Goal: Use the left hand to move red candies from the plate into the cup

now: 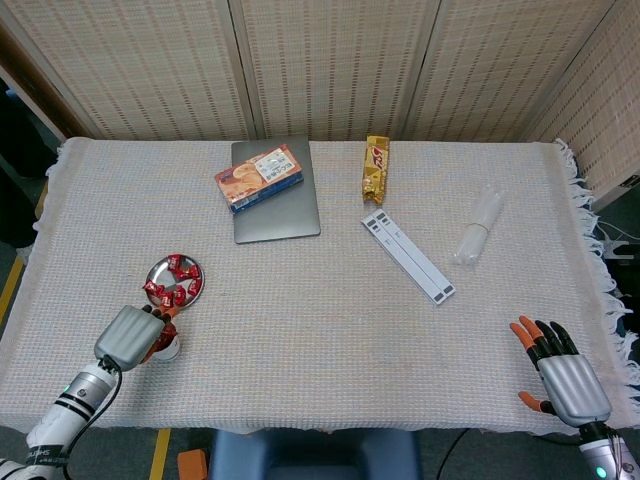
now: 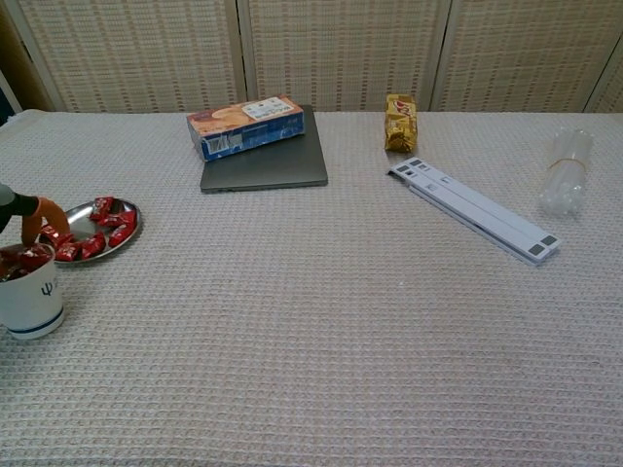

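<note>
Grey-backed and orange-tipped, the left hand (image 1: 130,334) is hovering at the near left corner of the desk (image 1: 330,330), its fingers (image 2: 32,216) curling down over the rim of the cup (image 2: 30,298); whether anything is pinched in them I cannot tell, since the head view is showing only the back of the hand and the chest view only one fingertip. The cup is standing upright just under that hand, white with a dark band near its base and a dark mark like the Greek letter psi on its side, and red candies in the cup (image 2: 26,260) are showing at its mouth. Just beyond the cup, away from the robot, the small metal plate (image 1: 193,291) is sitting with the remaining red candies on the plate (image 1: 172,283) heaped in it, close to the fingertips but apart from them. Farther out, a blue and orange biscuit box (image 1: 259,177) with a white label is lying on a flat grey laptop (image 1: 277,212); its print is too small to read. Near the far edge a yellow snack packet (image 1: 375,168) is carrying red lettering that I cannot make out. A long white folded stand (image 1: 407,255) is lying diagonally near it, and a clear plastic bundle (image 1: 478,226) is lying beyond that. At the near right corner the right hand (image 1: 560,374) is hovering with fingers spread, holding nothing.
</note>
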Controlling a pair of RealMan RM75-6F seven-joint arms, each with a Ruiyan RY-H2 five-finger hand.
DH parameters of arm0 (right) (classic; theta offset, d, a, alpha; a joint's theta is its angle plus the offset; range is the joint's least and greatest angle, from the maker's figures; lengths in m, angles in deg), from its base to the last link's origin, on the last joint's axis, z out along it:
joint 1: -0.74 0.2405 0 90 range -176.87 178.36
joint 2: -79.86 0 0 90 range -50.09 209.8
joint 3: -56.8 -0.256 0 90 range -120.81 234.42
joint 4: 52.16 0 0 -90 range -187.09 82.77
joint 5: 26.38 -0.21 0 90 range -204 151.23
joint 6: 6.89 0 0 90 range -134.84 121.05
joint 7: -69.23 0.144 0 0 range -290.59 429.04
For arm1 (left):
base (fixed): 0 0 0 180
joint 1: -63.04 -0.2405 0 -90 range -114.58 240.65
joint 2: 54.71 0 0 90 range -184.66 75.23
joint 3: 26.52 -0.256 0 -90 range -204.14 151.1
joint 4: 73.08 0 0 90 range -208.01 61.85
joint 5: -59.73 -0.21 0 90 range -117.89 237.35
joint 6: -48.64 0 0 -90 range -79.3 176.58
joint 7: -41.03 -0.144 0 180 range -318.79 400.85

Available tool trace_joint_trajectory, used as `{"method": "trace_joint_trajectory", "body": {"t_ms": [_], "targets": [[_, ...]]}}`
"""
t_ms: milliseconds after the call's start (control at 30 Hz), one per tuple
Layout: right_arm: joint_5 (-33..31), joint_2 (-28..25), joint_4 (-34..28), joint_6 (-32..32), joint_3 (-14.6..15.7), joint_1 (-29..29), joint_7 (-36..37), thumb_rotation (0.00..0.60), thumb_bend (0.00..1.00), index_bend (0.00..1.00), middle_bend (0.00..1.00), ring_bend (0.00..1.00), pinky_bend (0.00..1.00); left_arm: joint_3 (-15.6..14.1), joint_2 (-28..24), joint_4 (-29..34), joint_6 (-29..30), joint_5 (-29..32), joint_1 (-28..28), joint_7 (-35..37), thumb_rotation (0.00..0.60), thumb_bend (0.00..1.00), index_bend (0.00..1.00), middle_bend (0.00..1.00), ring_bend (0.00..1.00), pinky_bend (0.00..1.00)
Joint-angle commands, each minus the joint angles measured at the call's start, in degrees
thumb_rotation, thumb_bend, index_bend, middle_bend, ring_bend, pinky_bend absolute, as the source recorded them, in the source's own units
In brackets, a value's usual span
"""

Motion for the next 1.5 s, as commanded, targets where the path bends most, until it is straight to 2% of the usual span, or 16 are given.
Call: {"method": "trace_joint_trajectory", "body": {"t_ms": [33, 267, 467, 600, 833, 1033, 1400, 1500], "targets": [[-0.1, 0.0, 0.0, -0.1, 0.0, 0.1, -0.1, 0.6, 0.06, 0.0, 0.0, 0.0, 0.0, 0.0, -0.5, 0.7, 0.1, -0.6, -0.4, 0.0, 0.6, 0.39, 0.14, 0.27, 0.36, 1.0], [-0.1, 0.0, -0.1, 0.0, -0.1, 0.0, 0.0, 0.6, 0.06, 0.0, 0.0, 0.0, 0.0, 0.4, -1.7, 2.1, 1.9, -3.2, -1.7, 1.6, 0.6, 0.39, 0.16, 0.28, 0.4, 1.0], [-0.2, -0.1, 0.0, -0.1, -0.1, 0.0, 0.1, 0.6, 0.06, 0.0, 0.0, 0.0, 0.0, 4.5, 0.7, -2.2, 5.5, -5.1, -2.3, 9.9, 0.6, 0.39, 0.19, 0.32, 0.4, 1.0], [-0.6, 0.1, 0.0, -0.4, -0.3, 0.2, -0.2, 0.6, 0.06, 0.0, 0.0, 0.0, 0.0, 8.0, 2.7, -6.4, -0.5, -0.4, 0.5, 15.4, 0.6, 0.39, 0.18, 0.3, 0.38, 1.0], [-1.4, 0.4, 0.0, -0.8, -0.5, 0.3, -0.8, 0.6, 0.06, 0.0, 0.0, 0.0, 0.0, 11.4, 7.3, -15.2, -10.1, 9.4, 6.2, 10.4, 0.6, 0.39, 0.18, 0.29, 0.37, 1.0], [-2.2, 0.5, 0.0, -1.1, -0.9, 0.4, -1.1, 0.6, 0.06, 0.0, 0.0, 0.0, 0.0, 9.9, 10.3, -20.4, -14.9, 13.1, 9.0, 5.0, 0.6, 0.39, 0.19, 0.29, 0.35, 1.0], [-3.2, 0.7, -0.1, -2.1, -1.1, 0.8, -1.7, 0.6, 0.06, 0.0, 0.0, 0.0, 0.0, 7.0, 17.0, -30.8, -14.2, 13.0, 9.7, -1.3, 0.6, 0.39, 0.24, 0.3, 0.34, 1.0], [-3.1, 0.6, -0.2, -2.4, -1.0, 0.9, -1.5, 0.6, 0.06, 0.0, 0.0, 0.0, 0.0, 6.5, 18.2, -33.0, -13.9, 12.7, 9.5, -2.2, 0.6, 0.39, 0.29, 0.31, 0.34, 1.0]]}}
